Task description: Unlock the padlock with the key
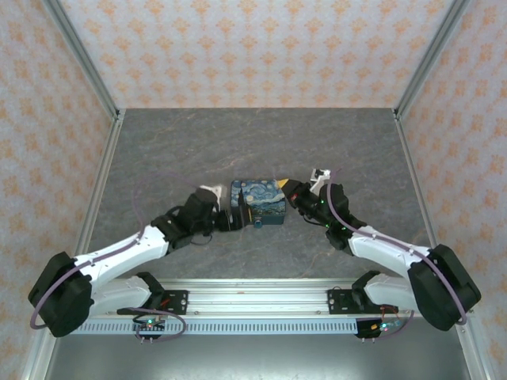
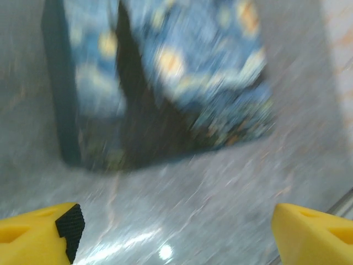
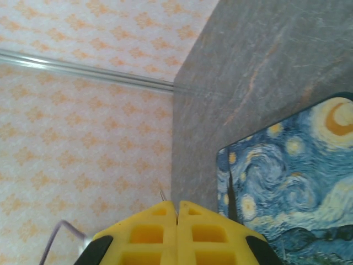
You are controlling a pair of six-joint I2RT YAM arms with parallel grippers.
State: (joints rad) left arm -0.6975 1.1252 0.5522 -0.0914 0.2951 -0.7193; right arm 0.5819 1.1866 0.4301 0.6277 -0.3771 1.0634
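The grey stone-patterned table (image 1: 158, 158) carries a box (image 1: 258, 203) lying flat near its middle, between the 2 arms, painted face up. It looks like a stiff, likely hollow box with smooth printed faces that are probably slick, so a grip should go across 2 opposite dark teal sides rather than on the rounded corners, where the pads could slide off. It is unlikely to be fragile, but it may skate on the table if pushed from 1 side only. The padlock is the small blue speck at the box's near edge; the key is too small to make out; judged from the task, it would be light, thin and easily twisted out of line, best pinched by its head. Both arms reach forward and inward, elbows low. The left gripper (image 1: 230, 218) sits just beside the box's left side; its wrist view, blurred, shows the box (image 2: 165, 83) ahead and the 2 yellow fingertips (image 2: 38, 237) spread wide with nothing between them. The right gripper (image 1: 285, 187) hovers at the far-right corner, fingers (image 3: 149, 234) pressed together on nothing visible, the box (image 3: 292, 204) just beside them.
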